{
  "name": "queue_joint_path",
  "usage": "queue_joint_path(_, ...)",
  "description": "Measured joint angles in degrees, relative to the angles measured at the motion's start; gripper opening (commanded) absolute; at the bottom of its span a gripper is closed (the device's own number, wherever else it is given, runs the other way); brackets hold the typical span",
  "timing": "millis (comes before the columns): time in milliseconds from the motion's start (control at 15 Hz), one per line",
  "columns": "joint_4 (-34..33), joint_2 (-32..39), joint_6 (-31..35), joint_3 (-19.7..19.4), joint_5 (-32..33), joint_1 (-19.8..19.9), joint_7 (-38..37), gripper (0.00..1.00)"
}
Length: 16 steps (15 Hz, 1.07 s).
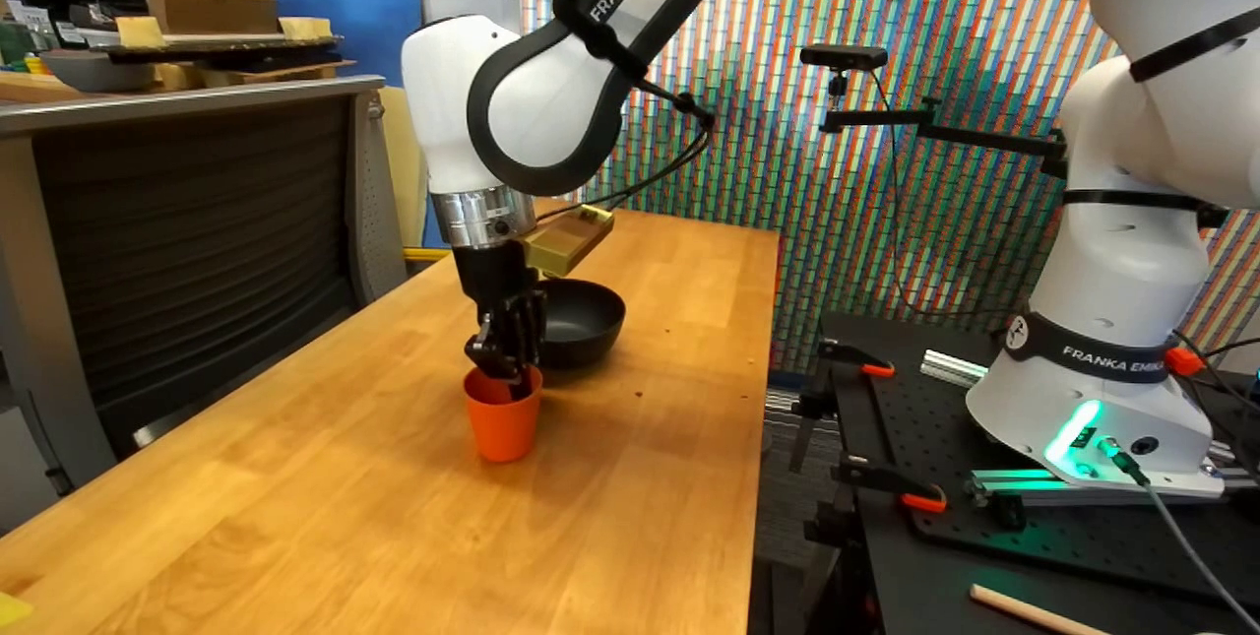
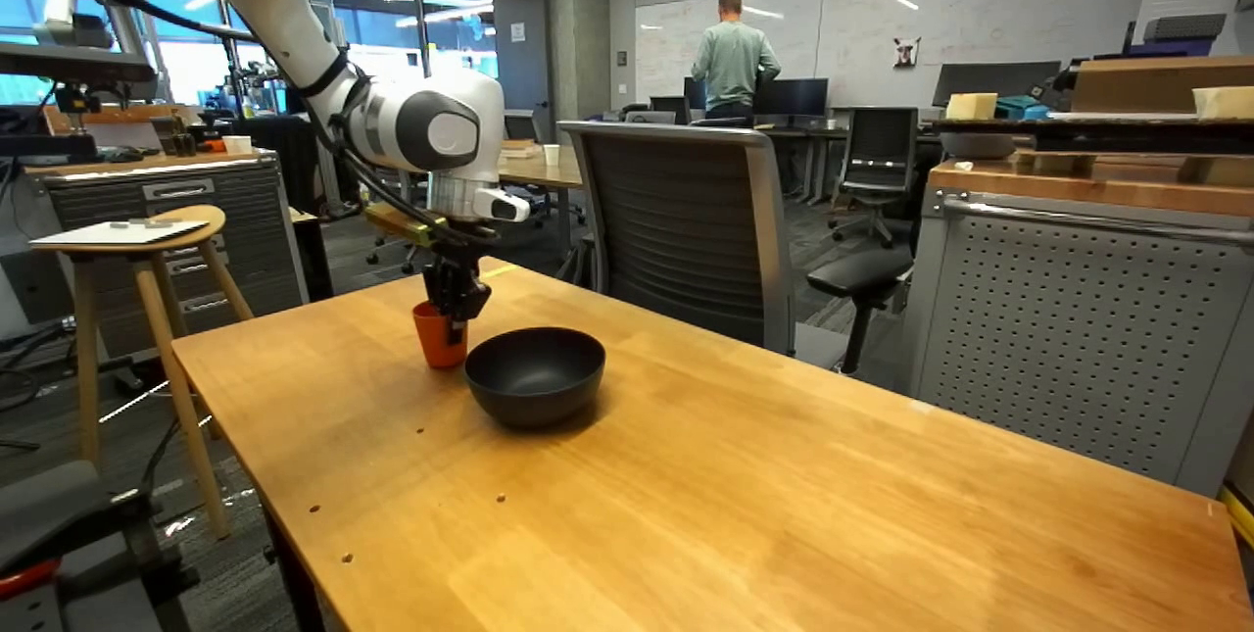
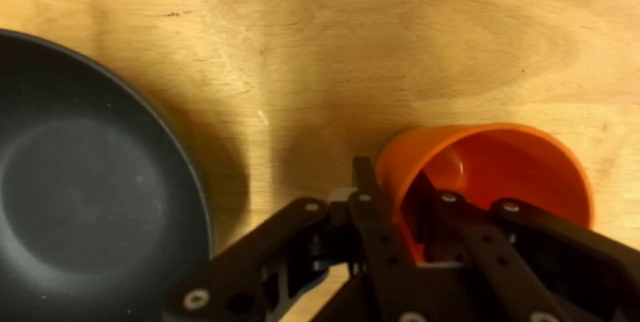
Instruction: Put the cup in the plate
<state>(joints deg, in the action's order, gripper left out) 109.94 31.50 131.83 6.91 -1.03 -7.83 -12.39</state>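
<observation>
The orange-red cup (image 1: 502,428) stands upright on the wooden table, and it also shows in an exterior view (image 2: 432,342). The black bowl-like plate (image 2: 534,407) sits close beside it; it is partly behind the gripper in an exterior view (image 1: 596,345). My gripper (image 1: 519,381) points down at the cup's rim. In the wrist view, the gripper (image 3: 392,182) has one finger inside the cup (image 3: 525,162) and one outside, closing on the wall that faces the plate (image 3: 85,197). The inner fingertip is partly hidden by that wall. The cup's base touches the table.
An office chair (image 2: 681,230) stands against the table's (image 2: 784,475) long edge. A grey cabinet (image 2: 1078,328) is beyond it. The robot's base (image 1: 1093,418) is mounted on a separate black bench (image 1: 984,527) across a gap from the table. A person (image 2: 733,59) stands far back.
</observation>
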Motion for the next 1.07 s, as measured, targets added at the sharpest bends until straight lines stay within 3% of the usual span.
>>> queue_joint_path(200,0.14,0.30,-0.01,0.44,-3.24,0.00,1.27,0.01)
queue_joint_path(467,1.17,-1.80,0.04,-0.65,-2.93,-0.07,0.82,0.01)
queue_joint_path(1067,9.61,-20.43,-0.08,-12.28,16.48,-0.19,-16.36,0.01)
